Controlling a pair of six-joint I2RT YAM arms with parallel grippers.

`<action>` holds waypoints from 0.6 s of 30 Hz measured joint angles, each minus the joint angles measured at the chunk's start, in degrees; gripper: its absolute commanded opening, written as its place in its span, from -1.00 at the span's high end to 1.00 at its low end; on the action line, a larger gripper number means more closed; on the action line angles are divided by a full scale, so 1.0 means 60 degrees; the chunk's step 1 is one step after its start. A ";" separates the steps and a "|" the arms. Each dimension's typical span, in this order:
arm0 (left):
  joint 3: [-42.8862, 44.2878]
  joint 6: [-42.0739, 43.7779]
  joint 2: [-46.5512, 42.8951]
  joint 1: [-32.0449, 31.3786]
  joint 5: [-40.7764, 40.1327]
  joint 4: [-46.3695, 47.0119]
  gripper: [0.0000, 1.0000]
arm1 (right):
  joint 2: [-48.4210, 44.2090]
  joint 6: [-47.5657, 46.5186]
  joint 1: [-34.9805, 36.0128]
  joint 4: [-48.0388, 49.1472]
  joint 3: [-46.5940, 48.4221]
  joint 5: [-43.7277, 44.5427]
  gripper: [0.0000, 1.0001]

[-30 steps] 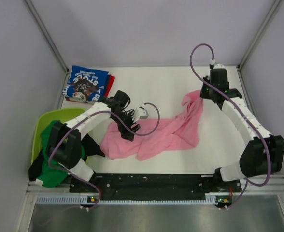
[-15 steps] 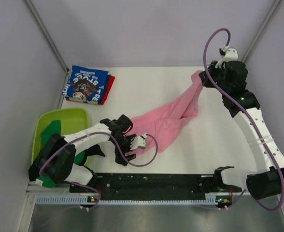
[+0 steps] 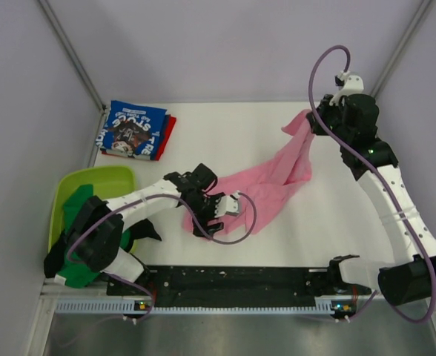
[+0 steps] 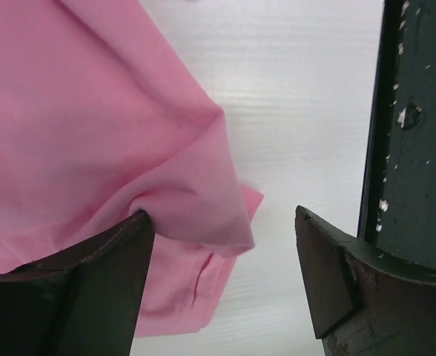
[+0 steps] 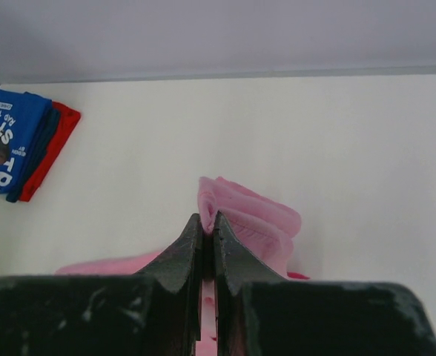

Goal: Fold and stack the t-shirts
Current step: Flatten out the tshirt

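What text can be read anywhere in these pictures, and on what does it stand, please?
"ST": large white letters on the folded blue t-shirt, cut off by the frame edge.
Its other lettering is too small or blurred to read.
No other text shows.

Loose tee point(image 3: 273, 178) runs slantwise across the table point(image 3: 225, 133). Its far end is pinched in the right gripper point(image 3: 312, 122) at the back right, and its near end lies between the left gripper's point(image 3: 222, 211) spread jaws, just front of centre. In the back left corner, the printed tee point(image 3: 133, 130) lies on another folded tee point(image 3: 170, 132). In front of them, at the left edge, sits the tub point(image 3: 121, 178), with more tees point(image 3: 77, 204) inside.
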 measured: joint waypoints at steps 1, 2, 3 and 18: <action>0.0168 0.0033 -0.0033 -0.0055 0.0153 -0.0015 -0.68 | 0.0000 -0.0033 0.0000 0.0000 0.0000 0.0004 1.00; 0.0248 0.0066 -0.0084 -0.0124 0.0266 -0.0004 -0.68 | 0.0000 -0.0055 0.0000 0.0000 -0.0004 0.0044 1.00; 0.0288 0.0124 -0.0186 -0.0255 0.0324 0.0047 -0.70 | 0.0000 -0.0087 0.0000 0.0022 -0.0033 0.0109 1.00; 0.0386 -0.0109 0.1158 -0.0670 -0.2014 0.0874 1.00 | 0.0011 -0.0357 0.0000 0.0270 -0.0437 0.0586 1.00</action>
